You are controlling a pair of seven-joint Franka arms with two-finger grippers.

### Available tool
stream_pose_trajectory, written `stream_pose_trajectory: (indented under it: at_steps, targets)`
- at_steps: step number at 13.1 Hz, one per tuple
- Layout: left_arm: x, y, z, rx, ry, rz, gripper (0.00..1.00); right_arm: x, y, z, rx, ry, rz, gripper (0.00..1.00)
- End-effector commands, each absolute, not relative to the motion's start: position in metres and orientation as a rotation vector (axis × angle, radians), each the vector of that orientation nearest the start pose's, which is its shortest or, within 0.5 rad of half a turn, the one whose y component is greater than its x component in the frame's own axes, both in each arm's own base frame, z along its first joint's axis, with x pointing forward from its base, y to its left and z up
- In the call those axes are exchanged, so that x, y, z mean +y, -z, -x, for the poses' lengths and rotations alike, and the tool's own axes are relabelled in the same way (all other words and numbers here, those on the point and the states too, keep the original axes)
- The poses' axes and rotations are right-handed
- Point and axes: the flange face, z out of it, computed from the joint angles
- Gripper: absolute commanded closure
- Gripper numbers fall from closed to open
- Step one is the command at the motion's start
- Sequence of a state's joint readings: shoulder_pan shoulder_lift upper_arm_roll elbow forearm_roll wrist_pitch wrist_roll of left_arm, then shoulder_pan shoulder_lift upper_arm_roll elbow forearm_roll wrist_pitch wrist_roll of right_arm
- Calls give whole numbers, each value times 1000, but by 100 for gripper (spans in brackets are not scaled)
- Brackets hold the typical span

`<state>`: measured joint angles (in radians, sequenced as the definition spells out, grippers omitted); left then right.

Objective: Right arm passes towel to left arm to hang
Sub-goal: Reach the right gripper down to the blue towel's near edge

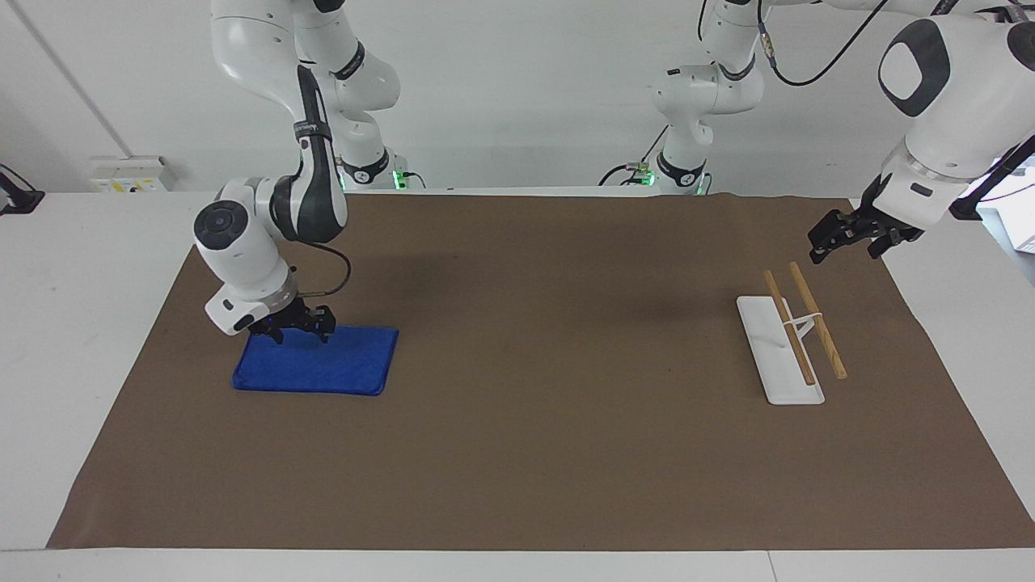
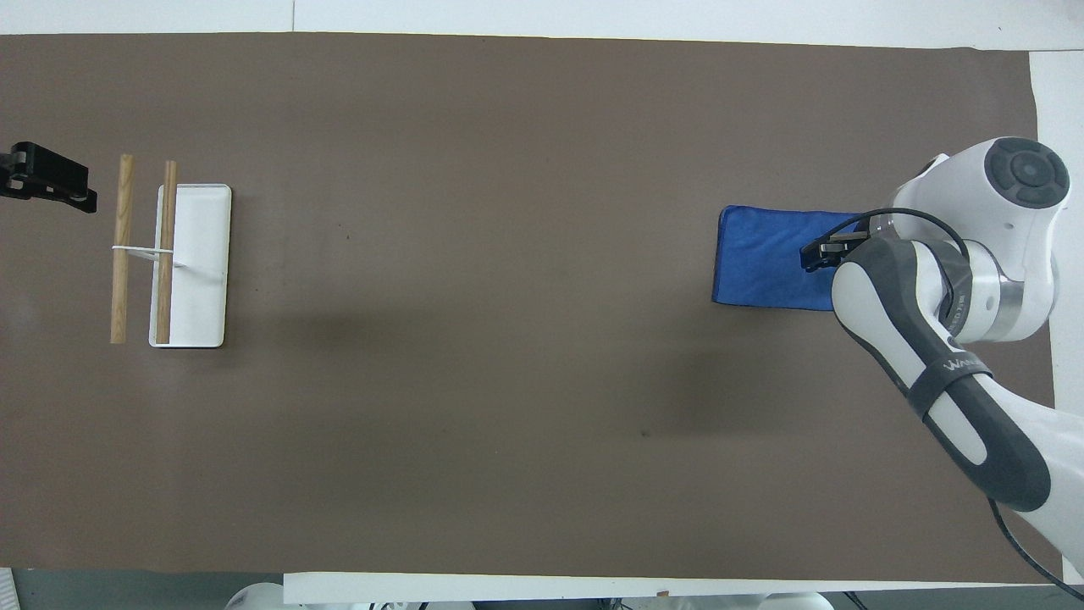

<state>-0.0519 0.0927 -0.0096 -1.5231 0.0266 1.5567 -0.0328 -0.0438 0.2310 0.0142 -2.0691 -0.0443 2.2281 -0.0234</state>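
Observation:
The blue towel (image 1: pixel 331 368) lies flat on the brown mat, toward the right arm's end of the table; it also shows in the overhead view (image 2: pixel 762 258). My right gripper (image 1: pixel 303 335) is open, and its fingertips are just above the towel's middle. In the overhead view the right arm covers part of the towel and most of the right gripper (image 2: pixel 826 252). My left gripper (image 1: pixel 845 242) is open and empty. It waits in the air beside the rack (image 1: pixel 780 356), also seen in the overhead view (image 2: pixel 47 174).
The rack has a white base (image 2: pixel 199 263) and two wooden bars (image 2: pixel 123 246) held above it, at the left arm's end of the table. The brown mat (image 1: pixel 550 420) covers most of the white table.

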Motion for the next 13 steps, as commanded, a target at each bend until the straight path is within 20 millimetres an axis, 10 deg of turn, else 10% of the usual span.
stream_pose_trajectory:
  at_steps: [1,7,13]
  targets:
    - [-30,-596,-576,65,-100,3098,0,-18,-303,-574,-37,-61,3151,18]
    - [-30,-596,-576,65,-100,3098,0,-16,-282,-564,-52,-42,3152,35]
    - [-35,-598,-579,77,-55,3101,0,-13,-282,-564,-62,-56,3150,97]
